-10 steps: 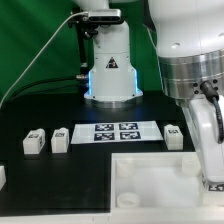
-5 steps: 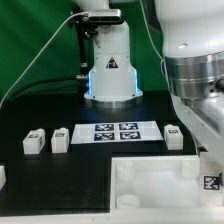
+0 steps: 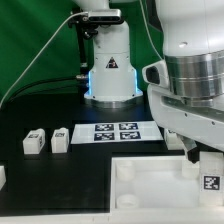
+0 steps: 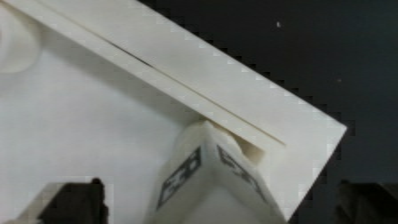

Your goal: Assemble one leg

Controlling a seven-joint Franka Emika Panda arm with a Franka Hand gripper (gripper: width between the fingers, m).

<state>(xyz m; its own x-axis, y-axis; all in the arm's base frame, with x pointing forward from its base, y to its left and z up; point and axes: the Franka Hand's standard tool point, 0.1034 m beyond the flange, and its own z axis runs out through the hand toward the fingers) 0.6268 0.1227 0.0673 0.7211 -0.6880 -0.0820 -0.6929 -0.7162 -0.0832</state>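
A leg (image 3: 210, 182), a small white block with a tag, stands upright at the white square panel's (image 3: 150, 185) corner on the exterior view's right. In the wrist view this leg (image 4: 222, 175) rises from the panel's corner (image 4: 107, 120) between my two dark fingers (image 4: 71, 203). A gap shows on each side of it. My gripper (image 3: 205, 165) (image 4: 214, 208) is open around the leg's upper part. Two more legs (image 3: 35, 142) (image 3: 60, 139) lie on the black table at the exterior view's left. A third (image 3: 174, 137) is partly hidden behind my arm.
The marker board (image 3: 118, 131) lies in front of the robot base (image 3: 110, 75). A white piece (image 3: 2, 176) shows at the exterior view's left edge. A green backdrop stands behind.
My wrist has turned above the leg. The leg has stayed in place at the panel's corner.
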